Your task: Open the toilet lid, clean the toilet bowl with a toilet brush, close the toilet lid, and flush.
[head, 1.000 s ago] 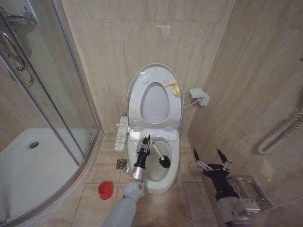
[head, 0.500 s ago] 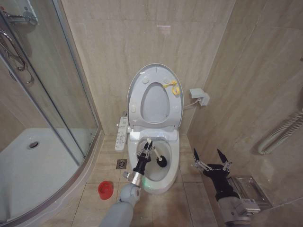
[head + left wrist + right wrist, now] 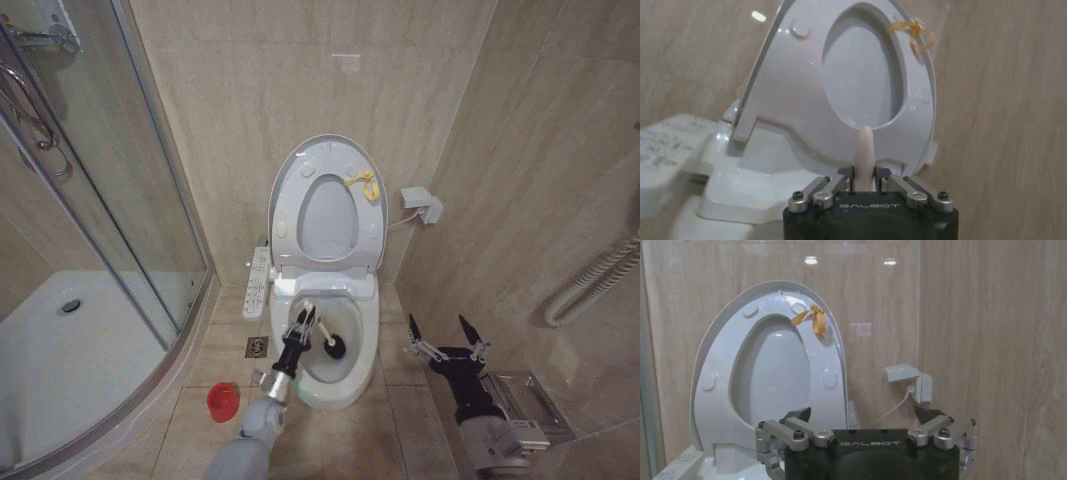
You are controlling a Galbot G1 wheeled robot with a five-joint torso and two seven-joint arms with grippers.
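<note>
The toilet lid [image 3: 285,185] stands raised against the back wall, and the ring seat with its yellow tag [image 3: 362,183] is up in front of it. Below lies the open toilet bowl [image 3: 366,345]. My left gripper [image 3: 302,322] hangs over the bowl's left side, shut on the thin white handle [image 3: 865,147] of the toilet brush. The brush's dark head [image 3: 333,347] sits down inside the basin. A red cup holder [image 3: 223,401] stands on the floor, left of the bowl. My right gripper [image 3: 446,336] waits open, right of the toilet, holding nothing; its wrist view faces the lid [image 3: 720,340].
A curved glass shower enclosure [image 3: 110,200] with a white tray [image 3: 60,340] takes up the left. A control panel [image 3: 257,282] sticks out on the toilet's left, above a floor drain [image 3: 257,346]. A wall socket [image 3: 421,204] and a hose [image 3: 590,280] are on the right.
My left gripper has dropped lower and shifted left over the bowl with the brush. The brush head has moved slightly left inside the basin. The right arm has not moved.
</note>
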